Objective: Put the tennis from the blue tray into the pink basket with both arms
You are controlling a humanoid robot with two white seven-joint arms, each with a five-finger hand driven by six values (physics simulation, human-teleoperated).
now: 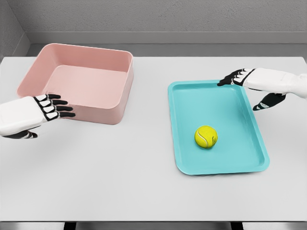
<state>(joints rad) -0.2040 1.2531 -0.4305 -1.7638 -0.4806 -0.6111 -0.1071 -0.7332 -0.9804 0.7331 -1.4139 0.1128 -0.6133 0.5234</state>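
Sitting in blue tray [182,129] toward its near end: yellow-green tennis ball [206,136] w/ white seam, left hand [45,108] fingers apart at pink basket [125,81] wall, right hand [249,81] fingers spread over tray's far-right corner.

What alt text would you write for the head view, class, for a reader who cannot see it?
A yellow tennis ball lies in a blue tray on a white table; the open right hand hovers at the tray's far edge, the open left hand beside an empty pink basket.
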